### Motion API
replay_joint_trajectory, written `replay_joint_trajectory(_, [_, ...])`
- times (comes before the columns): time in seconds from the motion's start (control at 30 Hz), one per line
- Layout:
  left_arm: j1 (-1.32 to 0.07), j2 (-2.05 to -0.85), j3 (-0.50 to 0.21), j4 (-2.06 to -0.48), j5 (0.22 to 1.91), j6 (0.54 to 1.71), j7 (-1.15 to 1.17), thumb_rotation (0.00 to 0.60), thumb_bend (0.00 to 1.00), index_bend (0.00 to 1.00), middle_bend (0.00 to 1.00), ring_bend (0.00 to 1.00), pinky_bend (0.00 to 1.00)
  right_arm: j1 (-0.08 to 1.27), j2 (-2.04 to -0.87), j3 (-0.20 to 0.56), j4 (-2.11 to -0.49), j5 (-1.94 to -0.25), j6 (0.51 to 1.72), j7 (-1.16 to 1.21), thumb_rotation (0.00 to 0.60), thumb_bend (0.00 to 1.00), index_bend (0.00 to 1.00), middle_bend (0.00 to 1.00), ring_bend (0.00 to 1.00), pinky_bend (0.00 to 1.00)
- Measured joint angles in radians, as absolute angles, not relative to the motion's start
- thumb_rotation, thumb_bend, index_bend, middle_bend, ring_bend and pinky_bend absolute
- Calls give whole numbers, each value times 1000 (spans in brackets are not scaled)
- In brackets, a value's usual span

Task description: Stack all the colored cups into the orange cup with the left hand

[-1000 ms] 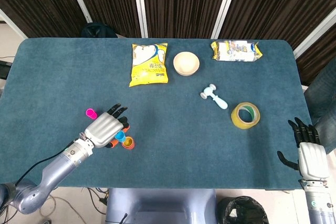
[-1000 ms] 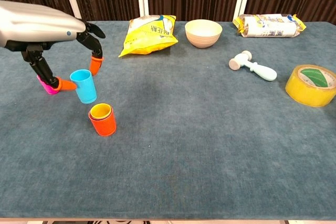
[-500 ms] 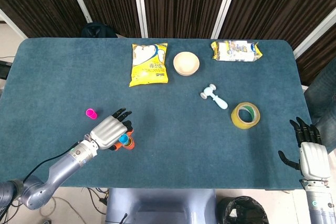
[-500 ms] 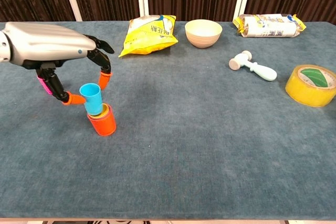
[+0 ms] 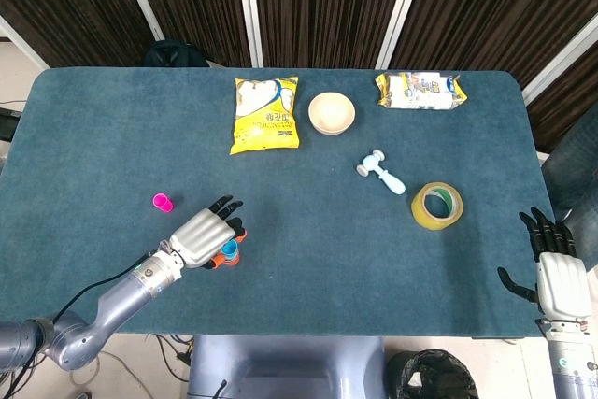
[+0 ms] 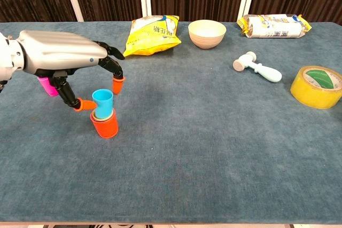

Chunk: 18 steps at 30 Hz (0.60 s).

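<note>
A dark teal cloth covers the counter (image 5: 121,128), with dark pleated curtains behind it. At far left stands the pink cup (image 5: 162,201), apart from the rest. The left hand (image 6: 59,60) arches over the blue cup (image 6: 102,103), fingers (image 6: 118,83) spread around it; contact is unclear. A second ago that cup was in the air near the orange cup (image 6: 105,126); now it is only partly in it, and the hand has shifted rightward. The right hand (image 5: 559,279) rests at the counter's right edge, fingers apart and holding nothing.
</note>
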<state>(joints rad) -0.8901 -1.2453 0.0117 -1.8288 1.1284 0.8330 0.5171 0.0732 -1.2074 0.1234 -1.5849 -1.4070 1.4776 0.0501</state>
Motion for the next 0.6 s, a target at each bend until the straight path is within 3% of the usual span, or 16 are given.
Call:
replay_joint_trajectory(0.13, [-902, -1219, 23, -1842, 1106, 805, 539, 600, 228, 182, 244, 0, 0, 74, -1207, 123, -1586, -1406, 1474, 49, 600, 324, 89, 44, 96, 3])
replay_joint_trajectory(0.33, [-910, -1183, 30, -1866, 1074, 797, 550, 600, 202, 167, 247, 0, 0, 74, -1208, 122, -1588, -1408, 1476, 46, 600, 324, 90, 44, 96, 3])
replay_joint_trajectory(0.6, [-844, -1178, 12, -1817, 1094, 931, 501, 600, 202, 205, 247, 0, 1, 73, -1207, 124, -1591, -1406, 1477, 48, 600, 325, 90, 45, 96, 3])
